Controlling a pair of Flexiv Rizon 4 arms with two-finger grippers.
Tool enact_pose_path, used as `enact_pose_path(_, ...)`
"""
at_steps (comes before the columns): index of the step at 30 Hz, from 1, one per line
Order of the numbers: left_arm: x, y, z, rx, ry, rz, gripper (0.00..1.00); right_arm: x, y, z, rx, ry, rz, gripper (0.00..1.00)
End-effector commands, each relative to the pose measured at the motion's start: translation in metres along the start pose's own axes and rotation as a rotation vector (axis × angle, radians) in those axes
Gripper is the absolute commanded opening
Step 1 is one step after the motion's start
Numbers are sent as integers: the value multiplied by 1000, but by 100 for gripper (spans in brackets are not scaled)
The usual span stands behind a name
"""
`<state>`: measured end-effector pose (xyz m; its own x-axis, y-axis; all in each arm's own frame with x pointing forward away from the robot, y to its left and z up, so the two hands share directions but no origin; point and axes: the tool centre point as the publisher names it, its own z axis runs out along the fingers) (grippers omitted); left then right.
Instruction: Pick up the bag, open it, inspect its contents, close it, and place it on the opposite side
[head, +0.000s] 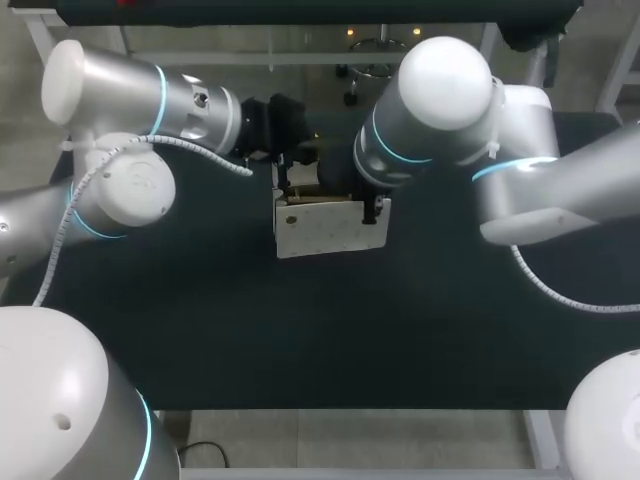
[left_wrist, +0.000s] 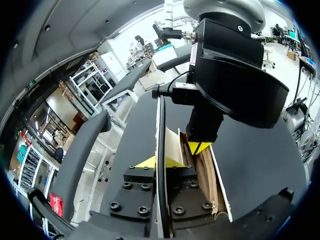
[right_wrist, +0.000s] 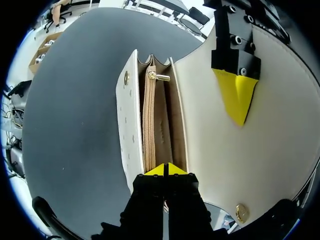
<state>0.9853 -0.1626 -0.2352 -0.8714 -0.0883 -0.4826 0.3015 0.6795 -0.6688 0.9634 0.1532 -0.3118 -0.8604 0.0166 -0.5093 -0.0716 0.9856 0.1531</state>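
A white bag stands in the middle of the dark table, its flap swung up and away from the body. My left gripper is shut on the thin edge of that flap; in the head view it sits at the bag's back left corner. Inside, a tan zip pocket with a gold zipper pull shows. My right gripper is shut on the near end of the bag's open top, at the tan lining. From the head view it is at the bag's right end.
The bare dark table stretches in front of the bag and to both sides. Both arms meet over the bag at the table's far middle. A gold snap sits on the flap's inside.
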Motion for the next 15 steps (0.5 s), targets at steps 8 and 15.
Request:
enact_pose_path(8, -1, -4, -3, 47, 47, 3, 0, -7, 2, -1, -20, -54, 1, 0)
enact_pose_path(15, -2, -5, -4, 50, 49, 9, 0, -6, 0, 0, -7, -51, 0, 0)
